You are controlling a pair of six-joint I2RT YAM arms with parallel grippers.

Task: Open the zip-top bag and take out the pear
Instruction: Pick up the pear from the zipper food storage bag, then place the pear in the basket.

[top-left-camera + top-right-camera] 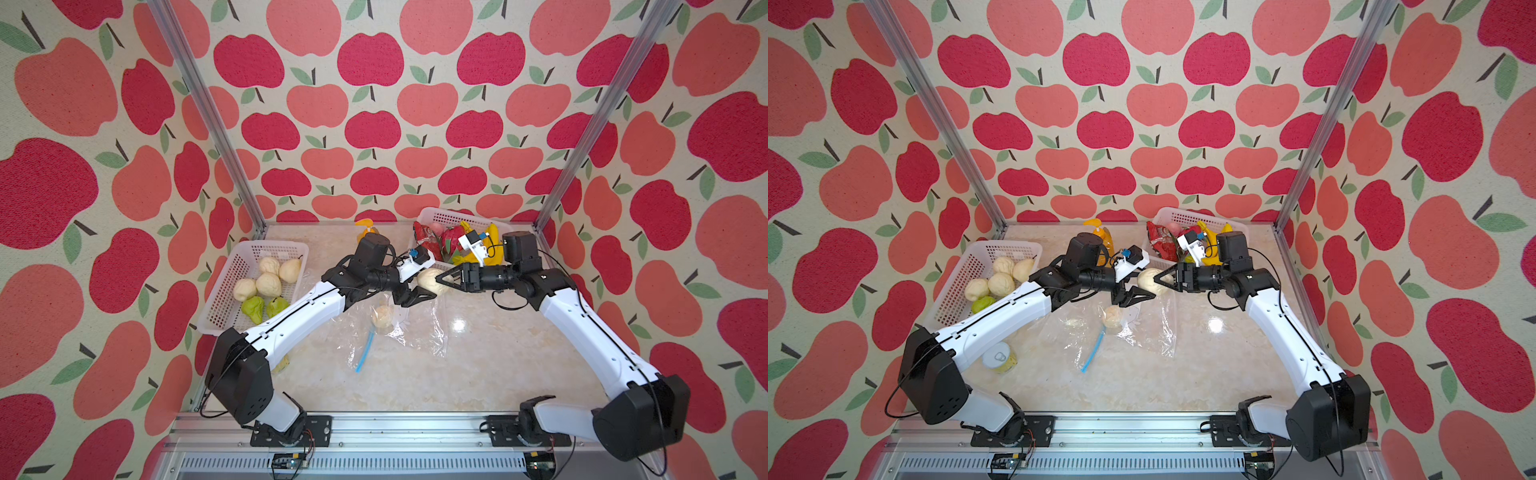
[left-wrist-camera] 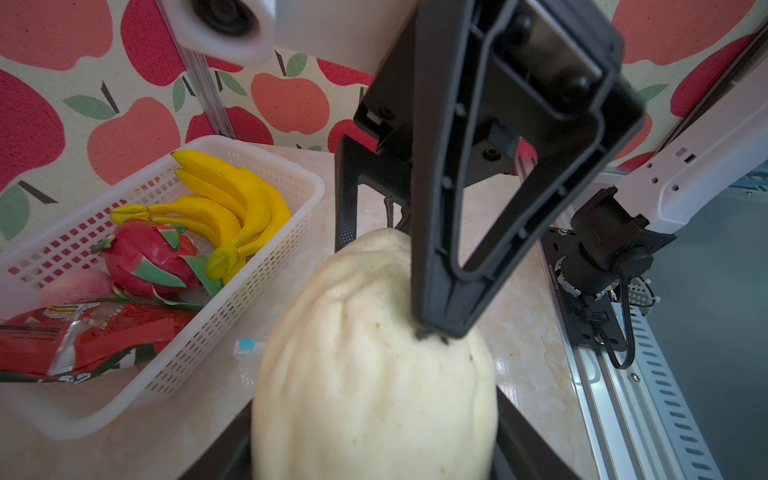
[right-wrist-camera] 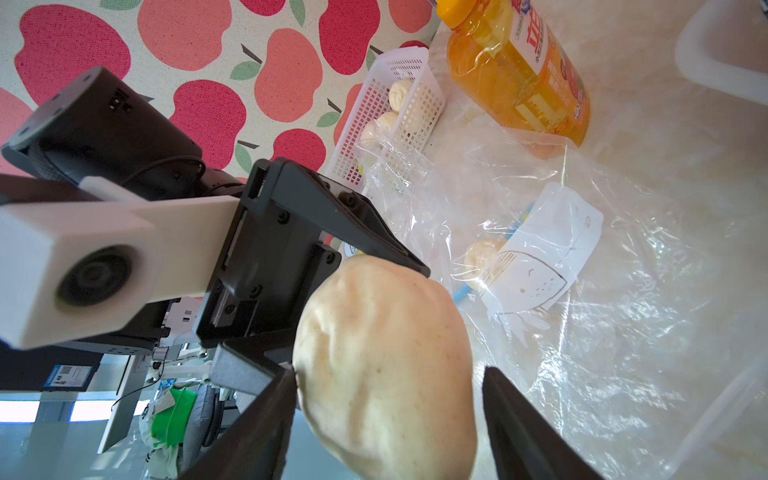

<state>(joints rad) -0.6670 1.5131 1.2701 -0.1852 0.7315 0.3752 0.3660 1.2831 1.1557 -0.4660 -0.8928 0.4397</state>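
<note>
Pear (image 1: 430,279) held aloft just beyond the far edge of the zip-top bag (image 1: 419,332).
The left end effector (image 1: 428,284) clamps the pale, faintly ribbed pear. The right end effector (image 3: 388,374) has its jaws spread around it, one finger (image 3: 511,407) just clear. Smooth rounded skin gives hard plastic tips little purchase, so the pear may squirt out and drop onto the crinkly clear bag.
</note>
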